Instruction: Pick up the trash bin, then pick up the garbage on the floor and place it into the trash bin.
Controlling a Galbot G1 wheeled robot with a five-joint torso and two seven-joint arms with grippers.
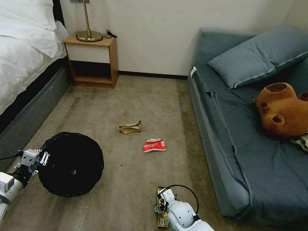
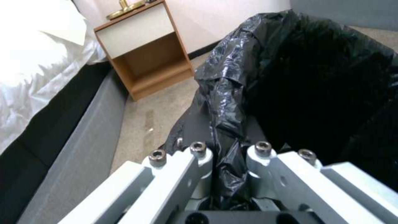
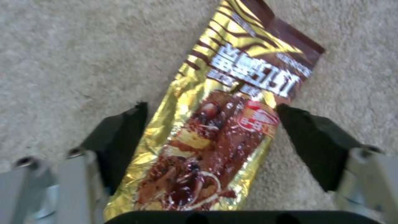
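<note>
We are in a carpeted bedroom: beside the bed (image 1: 11, 54) stands a nightstand (image 1: 92, 60) with a lamp (image 1: 85, 7), a sofa (image 1: 260, 140) opposite.

Beige carpet (image 1: 141, 99) runs to a plain white wall (image 1: 159, 25). At ten o'clock, a white-sheeted bed (image 1: 10, 61); at eleven, a wooden nightstand (image 1: 92, 60) bearing a brass lamp (image 1: 85, 18); at two, a blue-grey sofa (image 1: 260, 147).
</note>
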